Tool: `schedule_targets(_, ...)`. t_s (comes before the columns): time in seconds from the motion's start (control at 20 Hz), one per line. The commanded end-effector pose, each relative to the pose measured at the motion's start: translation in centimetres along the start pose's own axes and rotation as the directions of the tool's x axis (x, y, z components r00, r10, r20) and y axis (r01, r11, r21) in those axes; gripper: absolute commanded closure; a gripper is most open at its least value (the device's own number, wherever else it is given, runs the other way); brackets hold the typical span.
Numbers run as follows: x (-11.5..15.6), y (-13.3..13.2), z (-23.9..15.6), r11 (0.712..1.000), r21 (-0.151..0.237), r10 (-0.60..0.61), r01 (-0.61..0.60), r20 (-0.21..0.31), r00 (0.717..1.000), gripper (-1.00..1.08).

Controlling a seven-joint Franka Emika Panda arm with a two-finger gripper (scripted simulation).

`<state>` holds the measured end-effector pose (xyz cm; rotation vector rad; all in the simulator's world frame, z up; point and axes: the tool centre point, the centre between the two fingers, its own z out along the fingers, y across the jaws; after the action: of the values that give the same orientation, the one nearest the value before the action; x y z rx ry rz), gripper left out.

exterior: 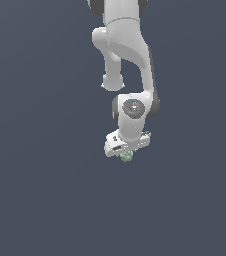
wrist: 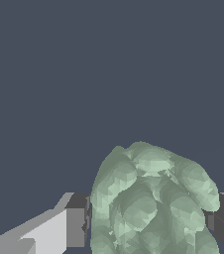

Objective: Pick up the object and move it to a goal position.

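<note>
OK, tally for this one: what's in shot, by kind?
Robot arm: 1
Hand: 1
Grey-green lump, between the fingers: 1
Total: 3

The object [exterior: 126, 157] [wrist: 151, 203] is a small, pale grey-green lump, roundish, with a bumpy surface made of many little facets. It sits right under the white gripper [exterior: 127, 156] [wrist: 151, 223], between the two dark finger pads [wrist: 79, 221], which press against its sides. In the exterior view only its lower part pokes out beneath the gripper, far narrower than the gripper's body.
</note>
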<state>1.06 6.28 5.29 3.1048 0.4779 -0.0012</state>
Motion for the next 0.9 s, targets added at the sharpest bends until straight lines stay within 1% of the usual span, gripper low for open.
schedule_targets(0.0, 0.0, -0.5, -0.9, 1.0, 0.0, -0.001, 0.001, -0.001, 1.0, 1.08)
schedule_targets(0.35, 0.0, -3.2, -5.8, 1.0, -0.001, -0.001, 0.001, -0.001, 1.0, 1.08)
schedule_targets(0.85, 0.1, -8.9, -16.1, 1.0, -0.001, -0.001, 0.001, -0.001, 1.0, 1.08)
